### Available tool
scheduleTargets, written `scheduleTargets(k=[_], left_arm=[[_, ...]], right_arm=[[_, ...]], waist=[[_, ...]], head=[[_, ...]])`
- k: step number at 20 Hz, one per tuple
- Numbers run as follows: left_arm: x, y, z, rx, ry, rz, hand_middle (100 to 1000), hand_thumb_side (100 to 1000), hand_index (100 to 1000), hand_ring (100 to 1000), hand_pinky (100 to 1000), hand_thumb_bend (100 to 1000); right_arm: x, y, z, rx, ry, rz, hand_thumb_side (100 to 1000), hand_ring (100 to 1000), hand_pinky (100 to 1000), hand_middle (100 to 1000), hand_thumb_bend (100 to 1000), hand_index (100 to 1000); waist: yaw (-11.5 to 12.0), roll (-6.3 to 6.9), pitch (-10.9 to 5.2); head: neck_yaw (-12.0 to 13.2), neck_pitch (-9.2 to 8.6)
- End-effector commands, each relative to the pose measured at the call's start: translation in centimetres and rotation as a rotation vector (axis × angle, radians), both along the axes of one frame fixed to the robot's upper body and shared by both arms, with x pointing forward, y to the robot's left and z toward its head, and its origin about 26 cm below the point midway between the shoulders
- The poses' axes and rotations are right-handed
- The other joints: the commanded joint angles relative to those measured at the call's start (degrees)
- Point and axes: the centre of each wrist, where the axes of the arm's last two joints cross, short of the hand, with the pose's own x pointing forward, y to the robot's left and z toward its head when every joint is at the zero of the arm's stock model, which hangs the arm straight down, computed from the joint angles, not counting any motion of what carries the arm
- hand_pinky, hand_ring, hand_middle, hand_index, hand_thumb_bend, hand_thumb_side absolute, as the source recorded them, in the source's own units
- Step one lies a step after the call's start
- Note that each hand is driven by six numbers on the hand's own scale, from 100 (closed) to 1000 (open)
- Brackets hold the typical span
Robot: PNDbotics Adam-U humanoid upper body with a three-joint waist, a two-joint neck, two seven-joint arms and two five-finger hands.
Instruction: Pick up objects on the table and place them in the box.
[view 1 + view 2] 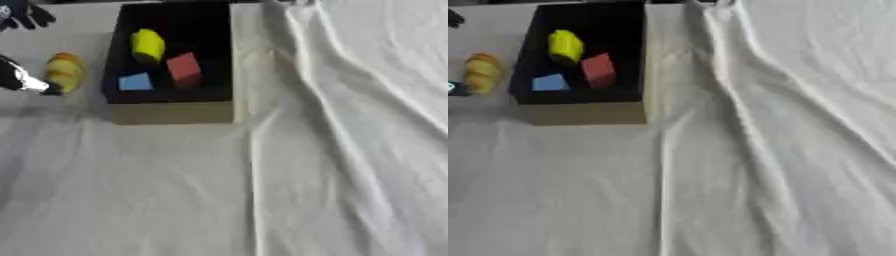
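Nearest the camera, a wrinkled white cloth (pixel 262 190) covers the table and carries nothing the robot would need to lift. Farther back stands the box (pixel 171 111), tan on its front wall and black inside. In it lie a blue block (pixel 136 81), a red block (pixel 184 69) and, behind them, a yellow-green object (pixel 147 45), so most of the job looks done.

Just left of the box, outside it, a yellow-orange rounded object (pixel 64 71) sits on the cloth; it appears to be the only piece not yet put away. The left hand (pixel 22 80) comes in from the left edge with a fingertip touching or almost touching this object's near side. The fingers are open, not closed around it. At the far left corner, dark fingers (pixel 24 15) show above, likely part of the same hand. The right hand is out of sight in both views.
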Motion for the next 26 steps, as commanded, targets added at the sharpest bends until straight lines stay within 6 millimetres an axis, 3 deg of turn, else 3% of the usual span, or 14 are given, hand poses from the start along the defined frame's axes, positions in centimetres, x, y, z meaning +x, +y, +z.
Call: scheduleTargets(k=[1, 5, 12, 21, 26], left_arm=[[0.0, 0.8, 1.1, 0.045, -0.029, 0.064, 794, 263, 892, 809, 793, 744], [0.8, 1.5, 0.5, 0.085, -0.035, 0.135, 821, 223, 886, 829, 800, 728], [1.7, 2.6, -0.7, 0.088, -0.035, 0.202, 813, 235, 849, 821, 793, 684], [2.1, 2.2, -0.8, 0.025, -0.025, 0.162, 793, 303, 857, 806, 785, 670], [2.7, 2.2, -1.0, 0.021, -0.014, 0.186, 793, 296, 860, 808, 783, 671]], right_arm=[[-0.4, 0.0, 0.9, -0.008, -0.030, -0.002, 718, 662, 732, 558, 100, 687], [-0.4, 0.1, 0.8, -0.006, -0.028, 0.000, 719, 661, 732, 557, 100, 687], [-0.4, 0.1, 0.8, -0.006, -0.027, 0.002, 721, 660, 733, 555, 100, 686], [-0.4, 0.2, 0.7, -0.002, -0.022, 0.000, 720, 660, 733, 554, 100, 686], [-0.3, 0.2, 0.7, -0.003, -0.021, 0.005, 721, 659, 733, 554, 100, 686]], waist=[[-0.1, -0.92, -1.47], [-0.1, -1.00, -0.98], [-0.3, -0.99, -0.15], [-0.6, -0.78, 0.41], [-1.2, -0.53, 0.65]], head=[[0.5, -0.82], [1.0, -1.13], [1.5, -1.67], [1.7, -2.13], [1.9, -2.57]])
